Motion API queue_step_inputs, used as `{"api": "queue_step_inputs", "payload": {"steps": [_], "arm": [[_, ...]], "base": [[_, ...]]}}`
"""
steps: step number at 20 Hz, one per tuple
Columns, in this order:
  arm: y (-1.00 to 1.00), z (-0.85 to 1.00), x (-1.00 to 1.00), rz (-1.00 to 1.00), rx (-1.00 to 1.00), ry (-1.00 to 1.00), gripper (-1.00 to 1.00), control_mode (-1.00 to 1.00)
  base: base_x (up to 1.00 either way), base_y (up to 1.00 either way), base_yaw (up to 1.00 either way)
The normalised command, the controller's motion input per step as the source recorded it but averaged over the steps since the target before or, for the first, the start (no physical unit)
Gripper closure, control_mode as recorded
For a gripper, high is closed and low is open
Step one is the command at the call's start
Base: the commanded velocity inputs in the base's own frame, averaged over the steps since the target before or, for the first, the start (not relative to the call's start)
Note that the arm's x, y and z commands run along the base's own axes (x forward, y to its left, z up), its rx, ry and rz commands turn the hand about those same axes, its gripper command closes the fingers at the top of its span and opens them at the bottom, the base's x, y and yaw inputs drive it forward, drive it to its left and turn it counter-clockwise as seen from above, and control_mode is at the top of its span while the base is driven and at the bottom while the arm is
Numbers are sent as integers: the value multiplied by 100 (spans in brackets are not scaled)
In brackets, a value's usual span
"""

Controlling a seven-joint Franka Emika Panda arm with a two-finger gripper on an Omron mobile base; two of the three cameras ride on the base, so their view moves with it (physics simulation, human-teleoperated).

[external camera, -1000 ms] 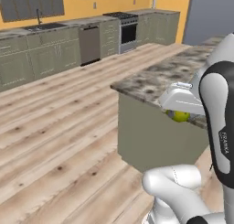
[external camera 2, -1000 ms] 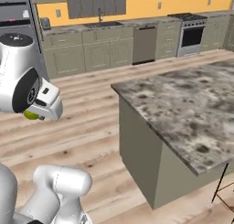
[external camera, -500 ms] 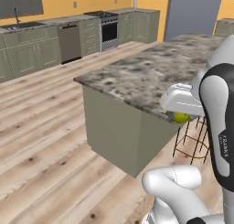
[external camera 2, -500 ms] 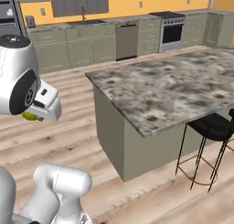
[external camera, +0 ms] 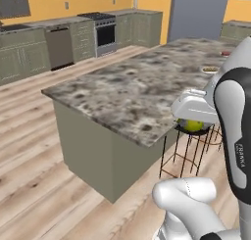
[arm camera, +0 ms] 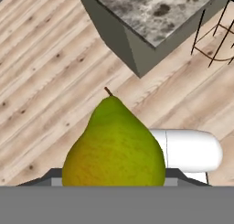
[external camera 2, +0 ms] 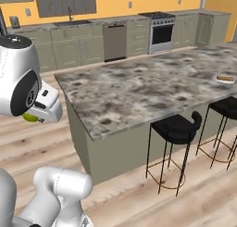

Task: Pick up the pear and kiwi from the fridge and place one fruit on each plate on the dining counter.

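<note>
My gripper [external camera: 192, 122] is shut on the pear [arm camera: 114, 145], a yellow-green fruit with a short stem that looms large in the hand view. The pear [external camera: 193, 126] hangs under the white hand, beside the near corner of the dining counter [external camera: 132, 87], and it peeks out below the hand as the pear [external camera 2: 29, 116]. Far along the marble top lies a plate [external camera 2: 225, 78] with a hot-dog-like item, also seen as the plate [external camera: 211, 70]. A second plate [external camera: 225, 53] with reddish food lies beyond. The kiwi and the fridge are out of view.
Black stools [external camera 2: 176, 128] stand along the counter's long side over the wooden floor [arm camera: 55, 81]. Grey-green cabinets, a dishwasher [external camera 2: 115, 41] and a stove [external camera 2: 162, 31] line the yellow back wall. A tall grey-blue panel [external camera: 196, 13] rises behind the island.
The whole scene has swung left as the base moved; the island is closer, and its stools and plates have come into sight. The pear stays in the shut gripper.
</note>
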Motion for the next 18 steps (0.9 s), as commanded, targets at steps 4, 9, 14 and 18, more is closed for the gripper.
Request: {"api": "queue_step_inputs", "payload": {"steps": [4,9,14,18], "arm": [[0,0,0,0,0,0,100,100],[0,0,0,0,0,0,100,100],[0,0,0,0,0,0,100,100],[0,0,0,0,0,0,100,100]], "base": [[40,-100,5],[35,-100,6],[8,-100,6],[2,-100,7]]}}
